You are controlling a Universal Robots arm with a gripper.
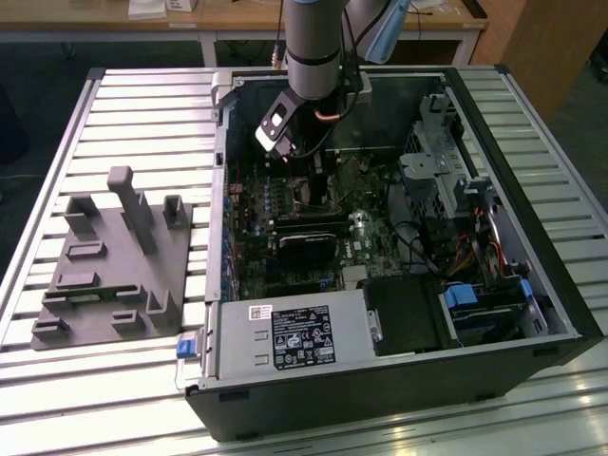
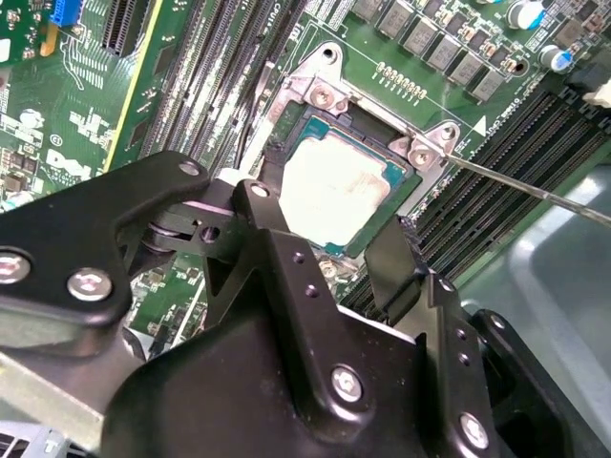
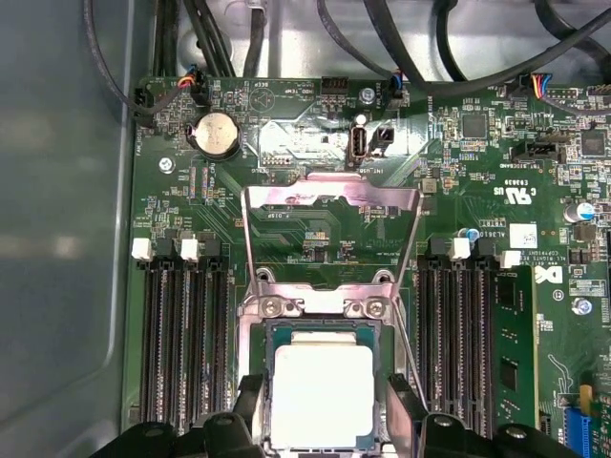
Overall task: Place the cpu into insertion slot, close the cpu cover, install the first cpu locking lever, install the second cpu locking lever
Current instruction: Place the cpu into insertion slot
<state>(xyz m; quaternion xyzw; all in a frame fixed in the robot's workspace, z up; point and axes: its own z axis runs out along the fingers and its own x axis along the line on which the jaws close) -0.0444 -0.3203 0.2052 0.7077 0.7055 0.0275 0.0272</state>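
Arm reaches down into the open computer case (image 1: 532,313), which lies on the slatted table (image 1: 142,104). Gripper (image 1: 306,185) sits low over the green motherboard (image 1: 366,242), toward the far end of the case. Grey fixture (image 1: 114,266) stands on the table at the exterior view's left, close beside the case.

In both wrist views the cpu (image 3: 323,396) lies flat in the insertion slot (image 3: 320,303), silvery top up.

Gripper jaws are parted a little wider than the cpu, with one black finger (image 3: 250,405) at each of two opposite edges. The first wrist view shows a thin gap on both sides, so nothing is gripped.

Cpu cover (image 3: 329,194) is not closed. It is swung up on its hinge, its frame lying back from the socket past the hinge edge. In the second wrist view a thin metal lever (image 2: 535,189) sticks out free beside the socket. Black memory slots (image 3: 181,334) flank the socket on both sides.
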